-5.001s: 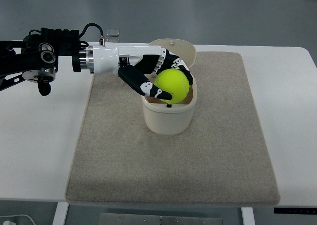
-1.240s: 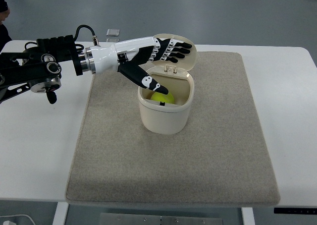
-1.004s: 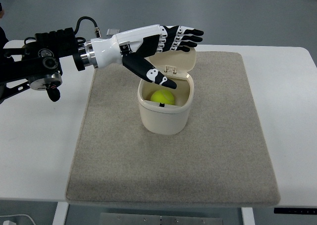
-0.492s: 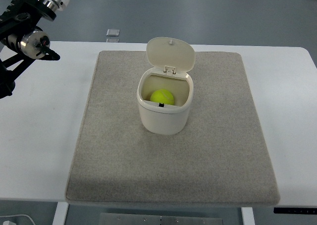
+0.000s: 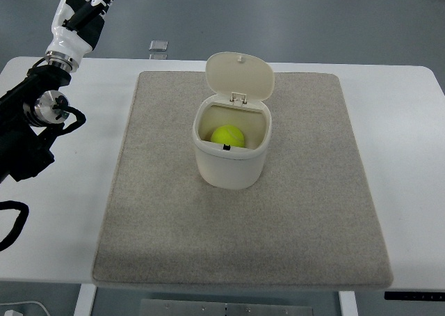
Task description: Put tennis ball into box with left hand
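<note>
The yellow-green tennis ball lies inside the cream box, which stands on the beige mat. The box's hinged lid stands up at the back. My left hand is raised at the top left corner, far from the box, pointing away toward the picture's top edge, which cuts off its fingertips. Its fingers look relaxed and hold nothing. The black left arm runs down the left edge. No right arm shows.
The beige mat covers the middle of the white table. A small clear item sits at the table's far edge, behind the mat's left corner.
The hand let the ball drop into the box, spread open above it, then pulled back up and left. It now hangs at the top left corner. Ball and box stay still.
</note>
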Controlling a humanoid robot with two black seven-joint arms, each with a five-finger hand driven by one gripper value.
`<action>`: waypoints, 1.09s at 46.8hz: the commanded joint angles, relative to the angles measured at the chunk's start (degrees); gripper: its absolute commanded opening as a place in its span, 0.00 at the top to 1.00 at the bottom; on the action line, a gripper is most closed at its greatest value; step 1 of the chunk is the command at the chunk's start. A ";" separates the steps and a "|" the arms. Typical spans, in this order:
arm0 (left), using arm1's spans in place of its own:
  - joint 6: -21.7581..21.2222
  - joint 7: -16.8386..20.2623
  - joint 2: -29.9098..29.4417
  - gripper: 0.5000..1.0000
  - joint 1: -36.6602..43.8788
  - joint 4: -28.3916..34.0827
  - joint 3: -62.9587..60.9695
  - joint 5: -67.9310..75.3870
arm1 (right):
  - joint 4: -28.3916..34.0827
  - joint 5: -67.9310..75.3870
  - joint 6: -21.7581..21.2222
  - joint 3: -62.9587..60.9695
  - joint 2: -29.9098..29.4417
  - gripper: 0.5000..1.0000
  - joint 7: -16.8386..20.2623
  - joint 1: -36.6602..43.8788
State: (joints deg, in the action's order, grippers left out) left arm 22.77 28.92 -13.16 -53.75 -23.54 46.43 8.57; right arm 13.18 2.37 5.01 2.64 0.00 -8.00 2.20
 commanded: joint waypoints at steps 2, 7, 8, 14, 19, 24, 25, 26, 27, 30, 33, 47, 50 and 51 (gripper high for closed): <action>0.61 0.00 2.96 0.09 1.10 2.00 2.00 -0.13 | 0.00 0.00 0.00 0.00 0.00 0.12 0.00 0.00; 0.61 0.52 4.81 0.09 2.59 2.10 3.06 -0.22 | 0.00 0.00 0.00 0.00 0.00 0.12 0.00 0.00; 0.61 0.70 4.90 0.09 2.77 2.10 3.32 -0.30 | 0.00 0.00 0.00 0.00 0.00 0.12 0.00 0.00; 0.61 0.96 4.81 0.09 3.21 2.10 3.76 -2.06 | 0.00 0.00 0.00 0.00 0.00 0.12 0.00 0.00; 0.70 0.96 4.46 0.08 3.47 2.01 3.94 -2.24 | 0.00 0.00 0.00 0.00 0.00 0.12 0.00 0.00; 0.70 0.96 4.20 0.08 3.56 2.10 3.94 -2.59 | -0.09 0.00 0.00 0.00 0.00 0.12 0.00 0.00; 0.70 0.96 4.20 0.08 3.56 2.18 3.94 -2.59 | 0.00 0.00 0.00 0.00 0.00 0.12 0.00 0.00; 0.70 0.96 4.11 0.08 3.56 2.18 3.94 -2.68 | 0.00 0.00 0.00 0.00 0.00 0.12 0.00 0.00; 0.70 0.96 3.93 0.08 3.56 2.18 3.94 -2.68 | 0.00 0.00 0.00 0.00 0.00 0.12 0.00 0.00; 0.70 0.96 3.32 0.08 3.65 2.44 4.29 -3.38 | 0.00 0.00 0.00 0.00 0.00 0.12 0.00 0.00; 0.70 0.96 2.70 0.08 3.65 2.62 4.64 -4.26 | 0.00 0.00 0.00 0.00 0.00 0.12 0.00 0.00; 0.97 0.96 -0.64 0.08 3.47 2.62 4.73 -6.72 | 0.00 0.00 0.00 0.00 0.00 0.12 0.00 0.00; 0.97 0.96 -0.64 0.08 3.47 2.80 4.64 -6.72 | 0.00 0.00 0.00 0.00 0.00 0.12 0.00 0.00; 0.97 0.96 -0.64 0.08 3.56 2.80 4.64 -6.72 | 0.00 0.00 0.00 0.00 0.00 0.12 0.00 0.00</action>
State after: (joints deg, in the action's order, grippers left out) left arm 23.74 29.89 -13.79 -50.26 -20.88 51.14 1.86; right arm 13.19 2.37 5.01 2.64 0.00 -8.00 2.20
